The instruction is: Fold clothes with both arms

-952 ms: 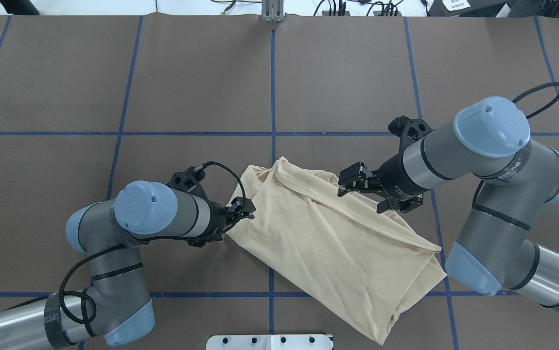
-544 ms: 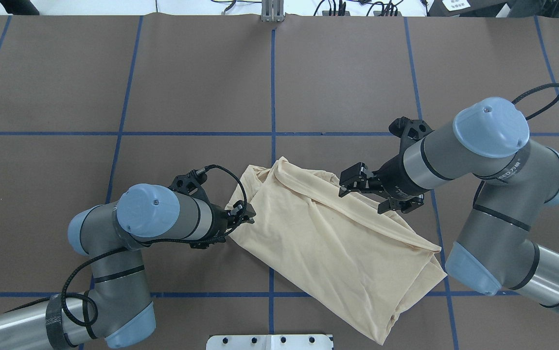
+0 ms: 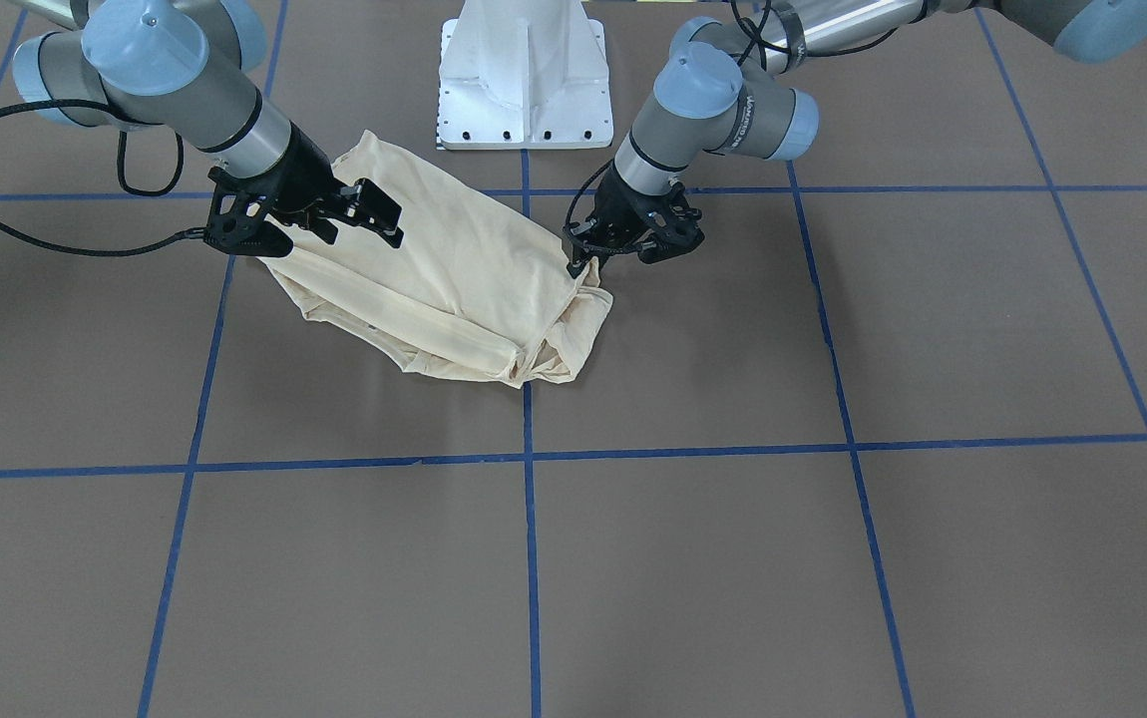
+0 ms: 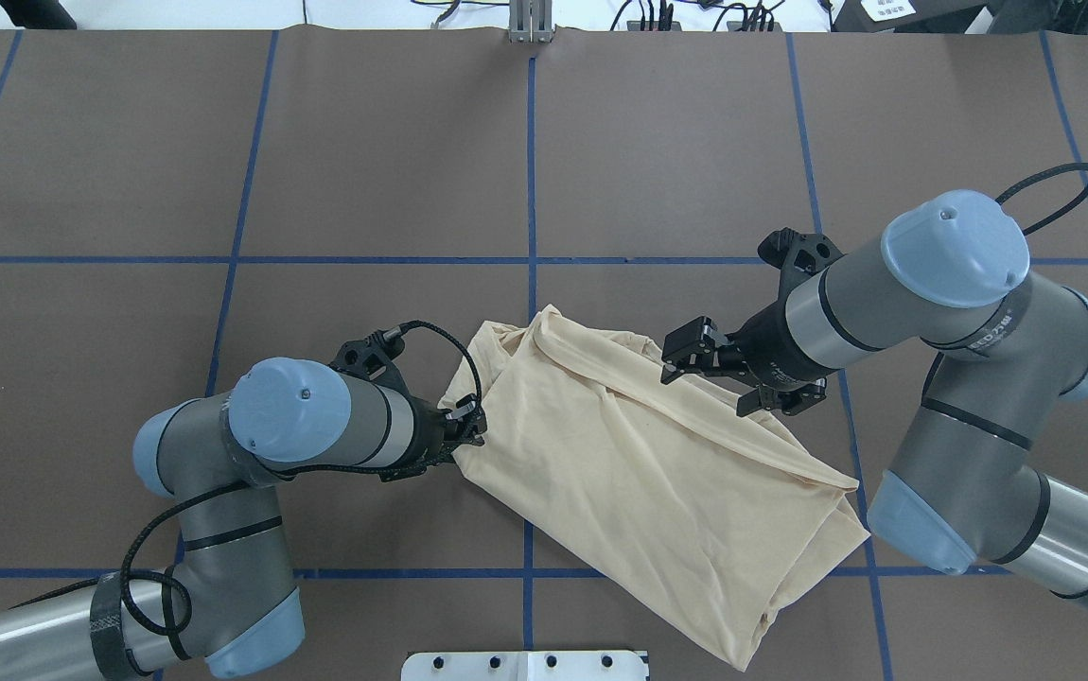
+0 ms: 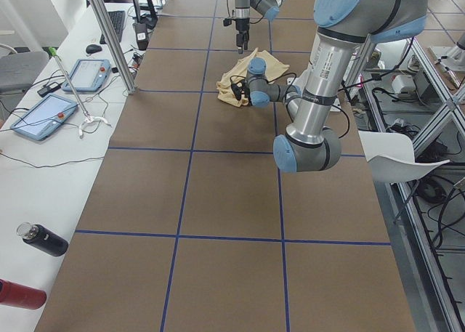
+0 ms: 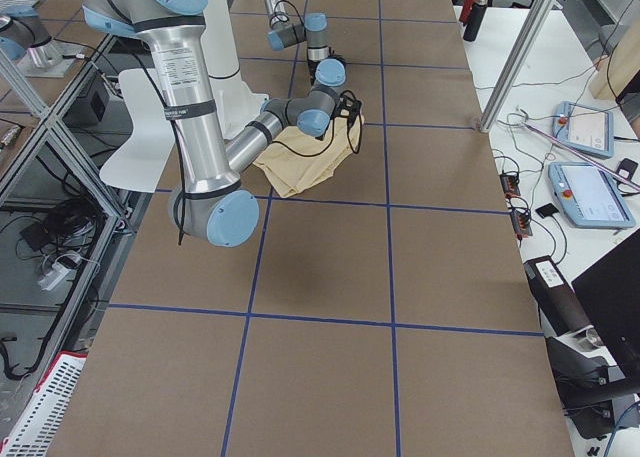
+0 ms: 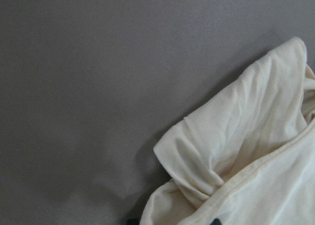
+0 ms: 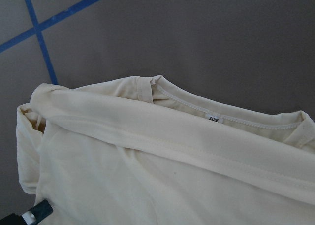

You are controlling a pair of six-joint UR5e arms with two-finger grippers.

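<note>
Okay, starting on the overhead view's left: the left arm (image 4: 317, 421) is reaching in low across the bench (image 4: 364, 142), and the left end effector (image 4: 465, 427) is sitting right at the left edge of the shirt (image 4: 639, 473). The left wrist view is showing two dark fingertips (image 7: 215, 221) at its bottom edge with a fold of fabric between them; can't tell whether it's clamping the cloth or loose. The shirt is lying as a folded cream bundle, running diagonally from far-left to near-right, straddling the centre blue tape line (image 4: 532, 170) and ending near the white pedestal base (image 4: 525, 665). The right wrist view is showing the collar seam with the neck tag (image 8: 213, 118) facing up. Further right, the right end effector (image 4: 728, 374) is hovering over the shirt's far-right edge, jaws spread wide, gripping nothing. Behind it the right arm (image 4: 885, 284) is coming in from the right, elbow bent.
</note>
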